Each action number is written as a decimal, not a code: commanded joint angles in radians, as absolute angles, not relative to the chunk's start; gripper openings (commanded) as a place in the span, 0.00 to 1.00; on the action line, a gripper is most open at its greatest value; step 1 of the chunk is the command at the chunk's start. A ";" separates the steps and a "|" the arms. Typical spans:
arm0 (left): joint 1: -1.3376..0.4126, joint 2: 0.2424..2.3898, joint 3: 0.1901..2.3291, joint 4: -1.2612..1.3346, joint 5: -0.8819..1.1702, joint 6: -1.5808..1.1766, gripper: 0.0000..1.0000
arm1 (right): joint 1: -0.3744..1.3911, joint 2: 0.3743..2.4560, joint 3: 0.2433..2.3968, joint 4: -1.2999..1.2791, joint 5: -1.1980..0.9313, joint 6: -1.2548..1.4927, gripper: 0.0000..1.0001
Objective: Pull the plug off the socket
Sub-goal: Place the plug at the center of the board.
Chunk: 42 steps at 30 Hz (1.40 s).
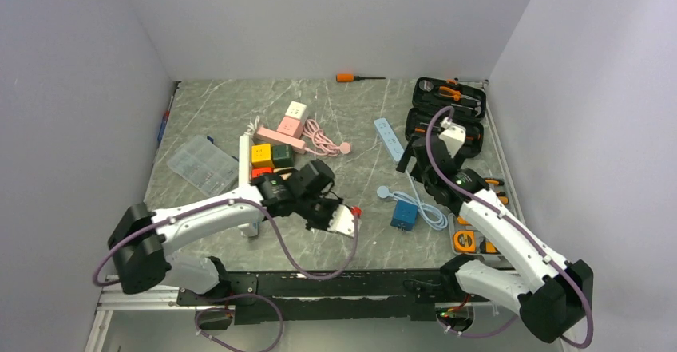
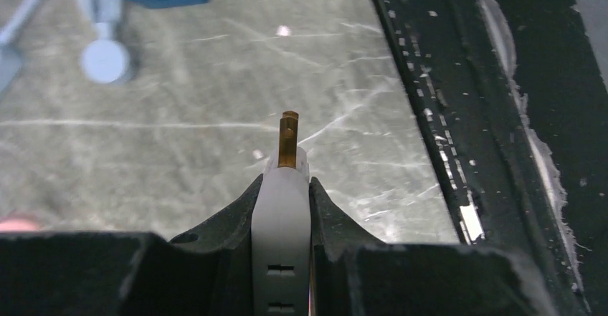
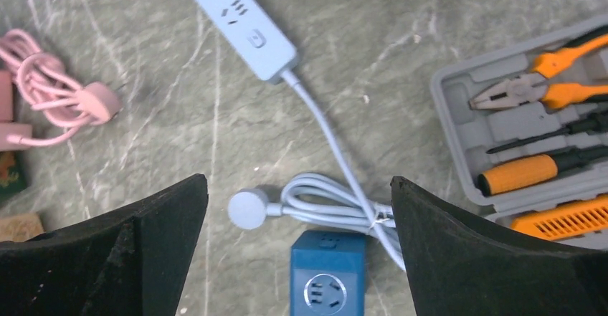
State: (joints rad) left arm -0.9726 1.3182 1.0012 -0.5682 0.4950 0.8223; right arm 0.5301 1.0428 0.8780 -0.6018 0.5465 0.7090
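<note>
My left gripper [image 1: 342, 219] is shut on a white plug [image 2: 281, 208], held well above the table near its front edge. One brass prong [image 2: 288, 138] sticks out past the fingertips, touching nothing. In the top view a small red part shows at my left gripper. The blue cube socket [image 1: 404, 215] lies on the table to the plug's right, apart from it. My right gripper [image 3: 299, 183] hovers open behind the blue socket [image 3: 326, 276], whose round outlet face is bare. From above, the right gripper [image 1: 417, 168] sits just behind the socket.
A light-blue power strip [image 3: 236, 18] with its bundled cable [image 3: 337, 205] lies by the socket. An open grey tool case [image 3: 530, 130] is at the right, black tool cases [image 1: 447, 108] behind. A pink strip [image 1: 281, 135], coloured cubes [image 1: 271, 156] and a clear box [image 1: 199, 164] lie left. A black rail [image 2: 459, 115] edges the front.
</note>
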 commanded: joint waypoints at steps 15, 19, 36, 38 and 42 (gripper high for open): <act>-1.104 2.013 1.610 -0.839 0.275 0.870 0.29 | 0.408 0.792 0.679 -0.671 0.309 0.758 1.00; -1.121 2.056 1.650 -0.812 0.317 0.842 0.43 | 0.409 0.686 0.666 -0.737 0.268 0.775 1.00; -1.042 1.790 1.673 -0.874 0.394 0.754 0.99 | 0.410 0.671 0.880 -1.075 0.225 0.790 1.00; -0.966 1.746 1.759 -0.969 0.416 0.738 0.99 | 0.410 0.701 0.908 -1.020 0.222 0.765 1.00; -0.764 1.687 1.877 -1.135 0.443 0.707 0.99 | 0.412 0.777 0.878 -0.832 0.112 0.732 0.93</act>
State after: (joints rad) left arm -0.9504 1.8050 1.7527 -0.9607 0.3988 0.7502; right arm 0.4068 0.7181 0.8726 -1.0126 0.2081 0.8013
